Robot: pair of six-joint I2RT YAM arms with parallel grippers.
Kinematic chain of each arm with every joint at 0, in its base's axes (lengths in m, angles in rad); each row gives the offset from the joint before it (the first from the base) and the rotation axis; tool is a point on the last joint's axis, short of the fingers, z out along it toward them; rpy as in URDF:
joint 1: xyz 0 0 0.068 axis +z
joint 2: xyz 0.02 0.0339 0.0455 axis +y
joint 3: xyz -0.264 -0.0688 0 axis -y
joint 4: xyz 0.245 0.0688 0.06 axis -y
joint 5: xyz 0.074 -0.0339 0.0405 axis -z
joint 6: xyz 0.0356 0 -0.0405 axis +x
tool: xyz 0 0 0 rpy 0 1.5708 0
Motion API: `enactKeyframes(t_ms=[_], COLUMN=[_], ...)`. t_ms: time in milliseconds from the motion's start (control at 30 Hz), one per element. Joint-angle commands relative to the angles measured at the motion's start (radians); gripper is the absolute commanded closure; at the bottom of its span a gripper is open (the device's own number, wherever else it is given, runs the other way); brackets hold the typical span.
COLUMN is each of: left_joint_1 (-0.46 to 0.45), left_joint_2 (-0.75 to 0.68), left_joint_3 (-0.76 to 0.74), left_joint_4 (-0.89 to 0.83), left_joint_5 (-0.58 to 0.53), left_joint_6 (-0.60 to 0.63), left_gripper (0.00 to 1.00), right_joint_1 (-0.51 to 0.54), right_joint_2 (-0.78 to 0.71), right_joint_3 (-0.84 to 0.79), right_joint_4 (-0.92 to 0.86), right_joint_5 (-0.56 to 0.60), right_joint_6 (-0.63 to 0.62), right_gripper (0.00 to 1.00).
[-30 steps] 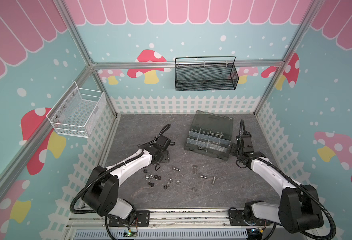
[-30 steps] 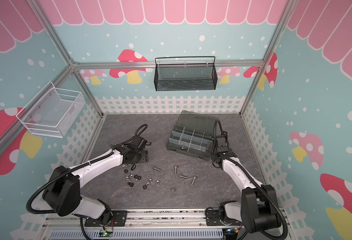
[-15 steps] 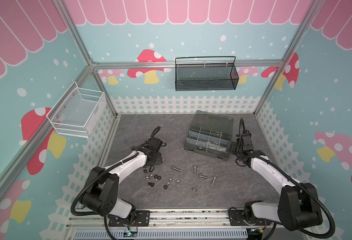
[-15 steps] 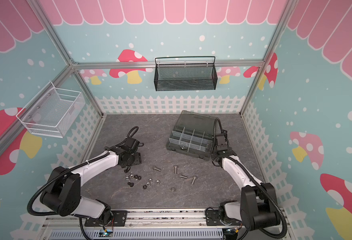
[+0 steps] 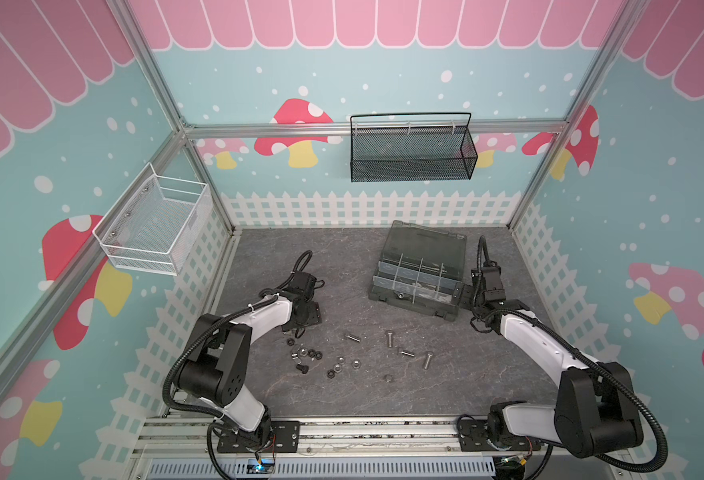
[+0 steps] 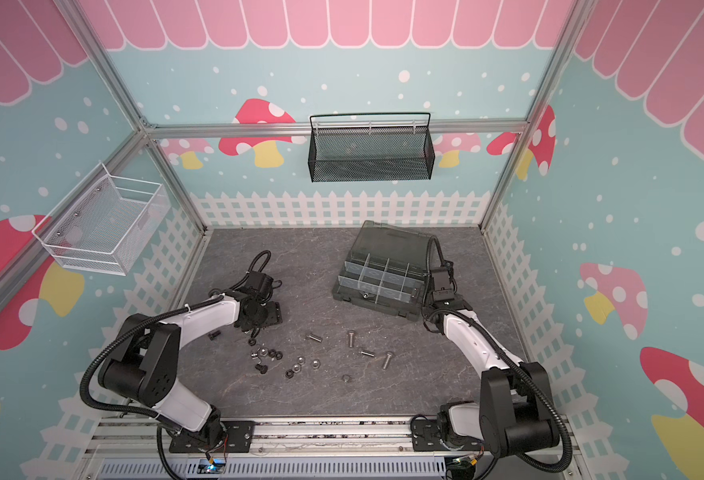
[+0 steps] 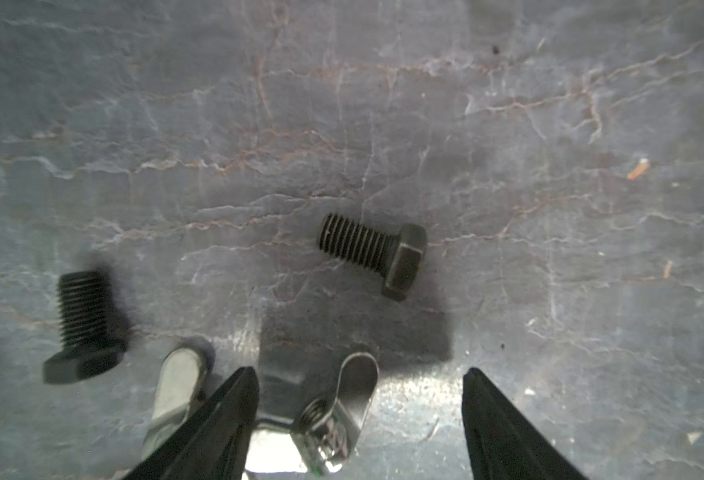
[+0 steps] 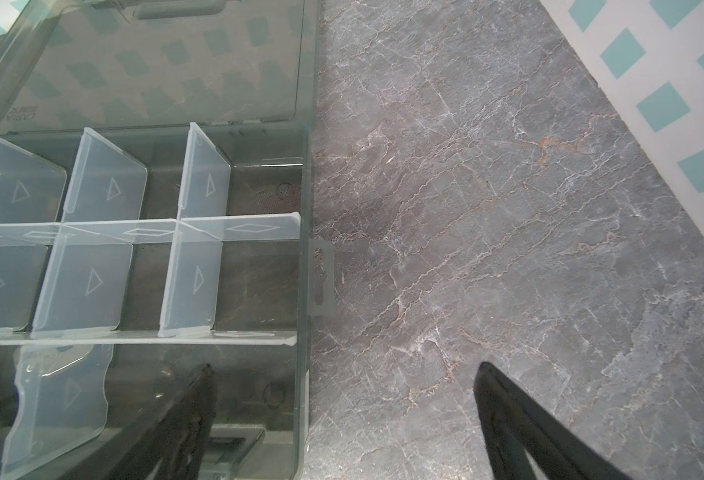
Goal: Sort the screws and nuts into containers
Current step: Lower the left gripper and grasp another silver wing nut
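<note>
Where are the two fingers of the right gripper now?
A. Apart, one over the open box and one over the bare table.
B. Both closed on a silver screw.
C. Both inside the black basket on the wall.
A: in the right wrist view the right gripper is open across the side wall of the box, with one of its fingers on the box side and the other over the table.

In the right wrist view, a short line of raised lettering (image 8: 21, 112) stood near a corner of the smoky lid (image 8: 154, 62) of the organizer box (image 8: 304, 291). It appeared mirrored and was too faint to read. Each short divider (image 8: 192, 282) bore an outlined triangle, and the long divider (image 8: 254, 227) bore outlined diamonds. Nothing else was legible in any view.
</note>
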Motion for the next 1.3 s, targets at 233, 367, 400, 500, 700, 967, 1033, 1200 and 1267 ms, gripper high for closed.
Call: enactKeyframes(t_ms=[233,367,400,500,700,967,1033,1200,1267], left_joint_1=[0.004,0.004,0.003,0.002,0.001,0.002,0.002,0.004,0.004], left_joint_2=[-0.022,-0.042,-0.046,-0.063,-0.085,-0.046,-0.043,-0.035,-0.027], left_joint_3=[-0.046,-0.071,-0.075,-0.083,-0.09,-0.082,-0.081,-0.073,-0.069], left_joint_4=[0.015,0.011,0.008,-0.002,-0.009,-0.009,-0.007,0.007,0.01], left_joint_5=[0.074,0.073,0.073,0.075,0.015,-0.027,-0.035,-0.04,-0.042], left_joint_6=[-0.033,-0.058,-0.064,-0.082,-0.093,-0.098,-0.096,-0.093,-0.092], left_gripper=[0.33,0.42,0.43,0.44,0.47,0.54,0.56,0.61,0.63], right_joint_1=[0.005,0.005,0.005,0.005,0.006,0.005,0.005,0.005,0.005], right_joint_2=[-0.03,-0.024,-0.023,-0.028,-0.04,-0.048,-0.054,-0.06,-0.058], right_joint_3=[0.01,0.006,0.005,-0.001,-0.016,-0.019,-0.022,-0.023,-0.023], right_joint_4=[-0.005,0.001,0.002,0.002,0.011,0.01,0.011,0.01,0.011], right_joint_5=[0.018,0.01,0.01,0.009,0.016,0.008,0.009,0.009,0.009], right_joint_6=[0.011,0.014,0.015,0.013,0.013,0.015,0.018,0.02,0.021], right_gripper=[0.02,0.02,0.02,0.02,0.02,0.02,0.02,0.02,0.02])
